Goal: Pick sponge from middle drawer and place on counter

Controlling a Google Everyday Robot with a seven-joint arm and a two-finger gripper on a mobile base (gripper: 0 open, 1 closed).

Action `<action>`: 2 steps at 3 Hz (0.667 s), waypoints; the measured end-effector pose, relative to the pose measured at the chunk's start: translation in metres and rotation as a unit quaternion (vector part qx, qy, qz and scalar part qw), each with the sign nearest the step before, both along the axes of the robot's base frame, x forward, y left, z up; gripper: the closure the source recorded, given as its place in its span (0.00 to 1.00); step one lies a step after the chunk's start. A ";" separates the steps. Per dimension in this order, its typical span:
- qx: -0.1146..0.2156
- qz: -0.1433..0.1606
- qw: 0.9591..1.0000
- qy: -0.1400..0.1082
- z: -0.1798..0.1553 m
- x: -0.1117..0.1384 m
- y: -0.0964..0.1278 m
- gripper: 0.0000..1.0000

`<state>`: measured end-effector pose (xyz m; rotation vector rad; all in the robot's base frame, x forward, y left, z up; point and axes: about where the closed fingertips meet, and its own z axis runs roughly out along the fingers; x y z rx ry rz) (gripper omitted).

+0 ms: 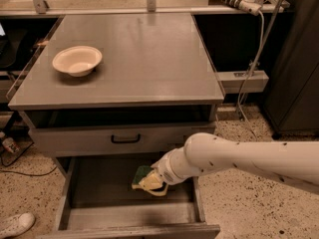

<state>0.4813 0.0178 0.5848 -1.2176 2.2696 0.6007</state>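
Gripper [151, 183] raised above middle drawer's floor, clamped on sponge [141, 174]. Green face up, approx. drawer centre. White arm [239, 156] comes in from R. Above: shallower drawer w/ black handle [125, 139], shut. Cream bowl [77, 60] on counter [149, 59], L side.
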 end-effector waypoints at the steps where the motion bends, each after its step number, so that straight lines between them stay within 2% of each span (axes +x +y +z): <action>1: 0.000 0.000 1.000 0.000 0.000 0.000 0.000 1.00; 2: -0.001 0.006 1.000 0.001 0.023 0.000 -0.006 1.00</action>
